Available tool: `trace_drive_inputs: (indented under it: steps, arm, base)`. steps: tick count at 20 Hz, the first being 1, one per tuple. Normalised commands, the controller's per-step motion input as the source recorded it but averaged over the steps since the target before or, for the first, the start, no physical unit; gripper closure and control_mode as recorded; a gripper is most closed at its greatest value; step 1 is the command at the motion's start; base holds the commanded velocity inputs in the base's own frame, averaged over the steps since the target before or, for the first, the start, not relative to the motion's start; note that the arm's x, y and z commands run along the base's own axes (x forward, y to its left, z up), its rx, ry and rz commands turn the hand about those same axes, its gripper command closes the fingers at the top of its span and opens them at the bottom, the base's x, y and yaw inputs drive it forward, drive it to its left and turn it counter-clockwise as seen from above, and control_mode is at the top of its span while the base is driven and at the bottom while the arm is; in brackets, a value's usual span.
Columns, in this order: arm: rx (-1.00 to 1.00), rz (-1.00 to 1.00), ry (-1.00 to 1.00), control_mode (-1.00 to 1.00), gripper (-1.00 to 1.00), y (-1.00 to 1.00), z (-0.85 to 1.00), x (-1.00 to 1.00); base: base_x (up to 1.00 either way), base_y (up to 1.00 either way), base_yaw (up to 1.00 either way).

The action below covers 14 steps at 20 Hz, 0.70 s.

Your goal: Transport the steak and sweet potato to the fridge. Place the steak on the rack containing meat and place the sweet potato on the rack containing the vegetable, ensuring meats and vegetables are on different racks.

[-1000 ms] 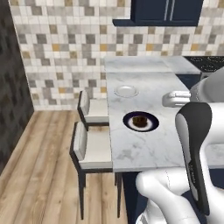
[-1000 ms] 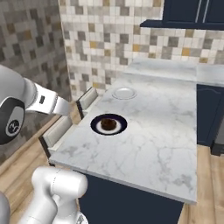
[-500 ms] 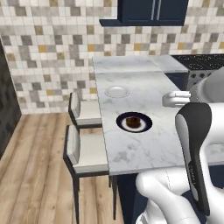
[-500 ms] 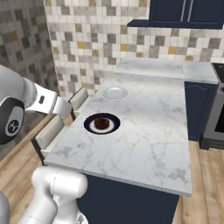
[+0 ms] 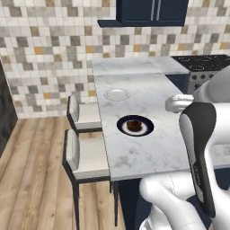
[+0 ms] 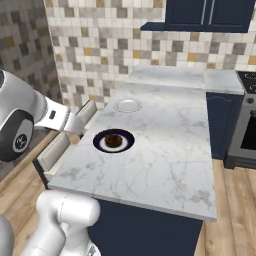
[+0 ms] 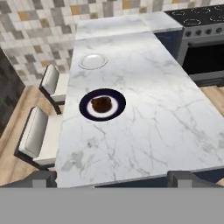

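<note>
I take the dark plate (image 7: 102, 105) as my landmark: it sits on the marble bench (image 7: 166, 118), toward the edge that faces the 2 stools. On the white centre of that plate lies 1 dark brown lump (image 7: 101, 104); it shows a slightly reddish tint in the hand view, so it may be the steak, but I cannot tell steak from sweet potato at this size. In the left base view the same lump (image 5: 133, 125) rests in the middle of the plate (image 5: 144, 130), and in the right base view it (image 6: 113, 140) sits likewise on the plate (image 6: 100, 144).

My hand (image 7: 112, 178) hangs well apart from the plate, above and short of the bench's near edge. Its 2 fingertips (image 7: 43, 178) stand at the far left and far right of the hand view, so the jaws are spread about as wide as they go, with nothing between them and nothing touched.

Beyond the plate, farther along the bench, lies a pale shallow dish (image 7: 92, 61). Beside the plate, off the bench edge, stand the 2 stools (image 7: 38, 135) with pale cushions. Across the bench from the plate is a stove (image 7: 205, 48) with a dark oven front.
</note>
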Motion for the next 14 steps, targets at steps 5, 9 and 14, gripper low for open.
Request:
trace_drive_inputs:
  steps: [5, 9, 14]
  arm:
    - [0.03, 0.0, 0.28, -1.0, -1.0, 0.05, -0.34, 0.49]
    - [0.0, 0.0, 0.38, -1.0, -1.0, 0.02, -0.38, 0.58]
    - [0.0, 0.0, 0.3, -1.0, -1.0, 0.0, -0.4, 0.64]
  base:
    - [0.0, 0.0, 0.0]
    - [0.0, 0.0, 0.0]
    - [0.0, 0.0, 0.0]
